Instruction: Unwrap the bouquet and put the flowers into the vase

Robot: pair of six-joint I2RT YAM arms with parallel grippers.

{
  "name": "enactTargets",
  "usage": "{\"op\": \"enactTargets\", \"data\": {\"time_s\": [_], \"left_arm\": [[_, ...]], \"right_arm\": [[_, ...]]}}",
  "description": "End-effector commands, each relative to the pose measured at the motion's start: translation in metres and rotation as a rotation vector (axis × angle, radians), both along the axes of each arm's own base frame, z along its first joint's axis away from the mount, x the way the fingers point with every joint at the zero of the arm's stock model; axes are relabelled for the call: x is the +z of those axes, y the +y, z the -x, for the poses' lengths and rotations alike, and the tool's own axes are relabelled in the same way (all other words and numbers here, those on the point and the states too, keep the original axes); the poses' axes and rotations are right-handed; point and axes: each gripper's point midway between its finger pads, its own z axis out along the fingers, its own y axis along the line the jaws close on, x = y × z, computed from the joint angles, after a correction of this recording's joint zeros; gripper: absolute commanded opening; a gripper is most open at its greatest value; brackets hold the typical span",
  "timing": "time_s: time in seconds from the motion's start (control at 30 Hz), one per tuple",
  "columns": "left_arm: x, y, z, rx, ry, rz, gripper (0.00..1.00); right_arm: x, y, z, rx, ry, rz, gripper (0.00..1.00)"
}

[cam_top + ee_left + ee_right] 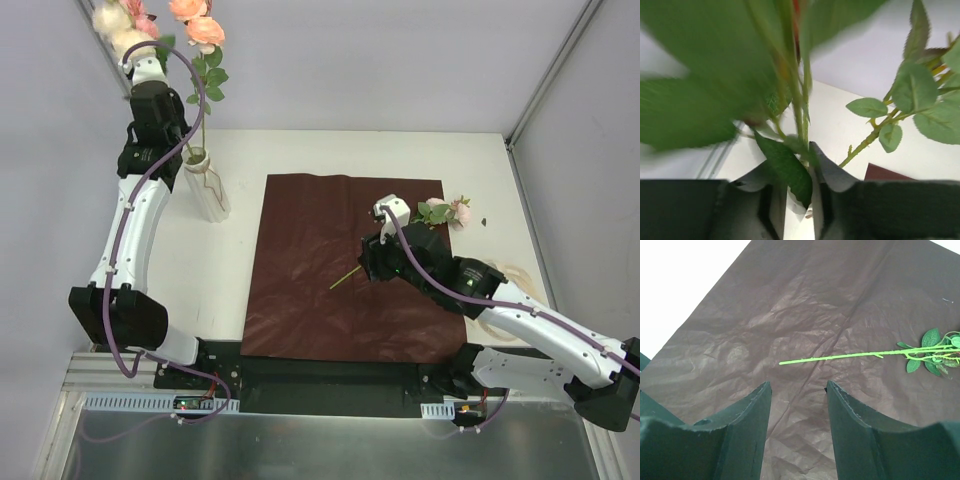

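Right gripper [797, 390] hangs over the dark red wrapping paper [790, 305]. Its two jaws are partly open and nothing is between them. Just ahead of it one loose rose [840, 355] lies flat on the paper, with its leaves [927, 340] off to one side. I think this rose is very light. Its bright green stem looks thin and hard, so it may slip or roll. The bare middle of the stem, away from the leaves, looks like the best place to take hold. The paper is soft and crinkly, so jaws that go too low may pinch it too.

From the left wrist, the left gripper [792, 167] has its jaws close together. Green stems [801, 110] and a leaf [790, 175] are between them. I cannot tell if the jaws squeeze the stems or only stand around them.

From above, the left gripper is high at the far left, up among the pink and cream flowers [200, 30]. Their stems go down into the vase [207, 190]. It stands on the table [460, 160] just left of the paper. The vase is white with a narrow neck, so I think it can tip or break. The loose rose's bloom [457, 210] lies just past the paper's right edge, near the right gripper.
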Motion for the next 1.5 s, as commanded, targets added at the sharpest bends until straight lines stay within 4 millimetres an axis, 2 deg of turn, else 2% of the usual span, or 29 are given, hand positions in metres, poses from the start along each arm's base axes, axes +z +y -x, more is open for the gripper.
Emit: {"op": "enactTargets", "data": {"time_s": [0.0, 0.03, 0.13, 0.17, 0.23, 0.27, 0.33, 0.37, 0.43, 0.53, 0.57, 0.63, 0.67, 0.7, 0.73, 0.77, 0.83, 0.87, 0.97, 1.03, 1.07, 1.13, 1.17, 1.2, 1.27, 1.33, 1.37, 1.43, 1.47], "left_arm": [[0.008, 0.008, -0.005, 0.058, -0.084, 0.046, 0.25], [0.007, 0.009, -0.005, 0.061, -0.081, 0.046, 0.32], [0.006, 0.009, -0.003, 0.064, -0.08, 0.048, 0.44], [0.008, 0.009, 0.0, 0.062, -0.085, 0.049, 0.55], [0.011, 0.008, 0.004, 0.056, -0.093, 0.053, 0.68], [0.013, 0.007, 0.01, 0.053, -0.101, 0.06, 0.82], [0.024, 0.005, 0.024, 0.046, -0.142, 0.093, 0.94], [0.022, 0.004, 0.029, 0.045, -0.142, 0.1, 0.99], [0.025, 0.002, 0.039, 0.043, -0.164, 0.134, 0.99], [0.035, -0.011, 0.064, -0.016, -0.209, 0.208, 0.99], [0.03, -0.023, 0.066, -0.078, -0.191, 0.24, 0.99], [0.023, -0.042, 0.074, -0.155, -0.156, 0.316, 0.99], [0.013, -0.059, 0.076, -0.233, -0.126, 0.345, 0.99], [0.01, -0.085, 0.08, -0.37, -0.095, 0.379, 0.98], [0.006, -0.101, 0.081, -0.436, -0.071, 0.405, 0.94], [-0.001, -0.122, 0.086, -0.509, -0.04, 0.424, 0.92], [-0.01, -0.153, 0.096, -0.619, 0.004, 0.449, 0.91], [-0.022, -0.182, 0.107, -0.697, 0.046, 0.445, 0.91], [-0.051, -0.221, 0.125, -0.819, 0.134, 0.405, 0.94], [-0.069, -0.256, 0.143, -0.971, 0.208, 0.384, 0.93], [-0.082, -0.263, 0.149, -0.989, 0.251, 0.389, 0.93], [-0.092, -0.278, 0.164, -1.055, 0.282, 0.369, 0.93], [-0.1, -0.28, 0.168, -1.065, 0.296, 0.356, 0.94], [-0.103, -0.282, 0.172, -1.08, 0.298, 0.332, 0.94], [-0.103, -0.285, 0.18, -1.1, 0.288, 0.305, 0.94], [-0.098, -0.286, 0.185, -1.12, 0.266, 0.28, 0.95], [-0.098, -0.286, 0.187, -1.126, 0.263, 0.274, 0.95], [-0.095, -0.286, 0.19, -1.139, 0.247, 0.255, 0.96], [-0.095, -0.287, 0.192, -1.144, 0.248, 0.251, 0.96]], "right_arm": [[0.007, 0.002, -0.001, -0.012, -0.005, -0.038, 0.51], [0.006, 0.002, -0.001, -0.013, -0.004, -0.035, 0.51], [0.007, 0.001, -0.001, -0.015, -0.007, -0.037, 0.51], [0.008, 0.001, -0.001, -0.015, -0.007, -0.037, 0.51], [0.007, 0.001, -0.002, -0.017, -0.006, -0.034, 0.51], [0.006, 0.002, -0.002, -0.017, -0.005, -0.031, 0.51], [0.006, 0.004, -0.002, -0.027, 0.011, -0.045, 0.51], [0.005, 0.005, -0.003, -0.033, 0.021, -0.048, 0.51], [0.003, 0.008, -0.004, -0.038, 0.029, -0.05, 0.51], [-0.005, 0.006, -0.011, -0.115, 0.058, -0.041, 0.51], [-0.015, 0.001, -0.015, -0.164, 0.086, -0.005, 0.52], [-0.021, -0.009, -0.026, -0.315, 0.141, -0.022, 0.58], [-0.043, -0.023, -0.03, -0.387, 0.214, 0.043, 0.59], [-0.051, -0.026, -0.032, -0.429, 0.265, 0.04, 0.59], [-0.06, -0.02, -0.029, -0.434, 0.351, 0.012, 0.59], [-0.077, -0.027, -0.035, -0.483, 0.42, 0.027, 0.59], [-0.095, -0.026, -0.033, -0.53, 0.54, -0.005, 0.59], [-0.108, -0.035, -0.037, -0.587, 0.592, 0.01, 0.59], [-0.123, -0.044, -0.044, -0.721, 0.658, -0.018, 0.59], [-0.125, -0.046, -0.05, -0.791, 0.679, -0.055, 0.59], [-0.13, -0.047, -0.056, -0.865, 0.712, -0.093, 0.59], [-0.134, -0.047, -0.061, -0.934, 0.771, -0.118, 0.59], [-0.146, -0.053, -0.059, -1.007, 0.827, -0.094, 0.58], [-0.142, -0.05, -0.067, -1.031, 0.836, -0.109, 0.57], [-0.152, -0.058, -0.067, -1.125, 0.866, -0.067, 0.56], [-0.154, -0.056, -0.075, -1.195, 0.879, -0.095, 0.55], [-0.164, -0.057, -0.077, -1.226, 0.908, -0.084, 0.54], [-0.168, -0.05, -0.083, -1.254, 0.957, -0.117, 0.51], [-0.178, -0.05, -0.085, -1.278, 0.983, -0.107, 0.48]]}}
